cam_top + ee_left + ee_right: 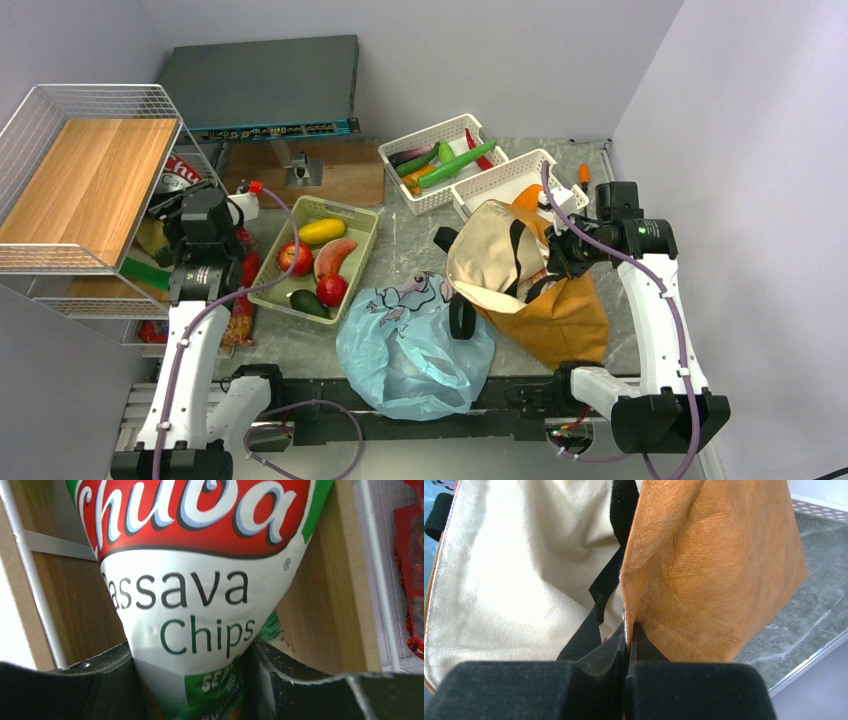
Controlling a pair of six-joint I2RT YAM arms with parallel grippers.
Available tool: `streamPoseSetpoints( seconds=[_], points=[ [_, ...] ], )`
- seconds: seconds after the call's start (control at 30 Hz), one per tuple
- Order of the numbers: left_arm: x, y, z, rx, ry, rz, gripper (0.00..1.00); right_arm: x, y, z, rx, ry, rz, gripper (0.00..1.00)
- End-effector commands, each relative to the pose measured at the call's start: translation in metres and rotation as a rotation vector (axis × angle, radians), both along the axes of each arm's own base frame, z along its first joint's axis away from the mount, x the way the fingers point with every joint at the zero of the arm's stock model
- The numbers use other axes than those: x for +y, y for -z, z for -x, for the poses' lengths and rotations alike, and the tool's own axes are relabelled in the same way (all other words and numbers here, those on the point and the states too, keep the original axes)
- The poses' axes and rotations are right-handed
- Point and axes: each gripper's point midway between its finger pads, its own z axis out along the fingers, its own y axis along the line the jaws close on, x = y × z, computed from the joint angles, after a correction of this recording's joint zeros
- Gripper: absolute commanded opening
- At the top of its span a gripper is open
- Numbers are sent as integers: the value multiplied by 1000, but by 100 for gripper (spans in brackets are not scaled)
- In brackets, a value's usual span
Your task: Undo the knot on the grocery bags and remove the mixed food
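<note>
My left gripper (172, 206) is at the wire rack (60, 110) on the left. It is shut on a red, white and green cassava chips snack pack (200, 595), with the black fingers (295, 685) pinching the pack's lower end. My right gripper (628, 630) is shut on the rim of the mustard-brown tote (714, 565) and holds it up so the cream lining (524, 575) shows. In the top view it (553, 243) is at the tote's (560, 310) right edge. The light-blue plastic bag (410, 350) lies crumpled at the front middle. The mango (322, 231), apple (295, 258), watermelon slice (336, 256) and avocado (308, 303) lie in a green tray (364, 252).
Two white baskets (418, 195) stand at the back, one holding a cucumber (455, 165), an eggplant and a red chili. A small orange-handled tool lies at the back right. A grey box (265, 85) stands behind. Red packs hang on the rack's side (412, 580).
</note>
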Motion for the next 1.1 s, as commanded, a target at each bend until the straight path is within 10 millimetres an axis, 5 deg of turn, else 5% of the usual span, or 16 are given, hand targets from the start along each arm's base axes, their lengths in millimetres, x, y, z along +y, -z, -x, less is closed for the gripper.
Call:
streamPoseSetpoints(
  seconds=[0.0,0.17,0.23,0.27,0.33,0.4,0.73,1.07],
  points=[
    [27,-4,11,65,-102,-79,2,-4,2,7,3,13,20,0],
    [29,-4,13,66,-113,-91,1,-4,3,7,6,15,16,0],
    [32,0,14,70,-122,-86,8,-4,3,7,6,12,17,0],
    [34,3,14,80,-132,-80,19,-4,3,6,5,13,17,0],
    [34,4,17,83,-138,-38,63,-4,2,5,2,12,21,0],
    [30,6,18,92,-124,18,75,-4,2,6,5,12,22,0],
    [-7,41,30,264,-15,180,89,-3,4,5,7,20,9,0],
    [-29,39,15,247,67,57,100,-3,5,4,12,27,11,0]
  ],
)
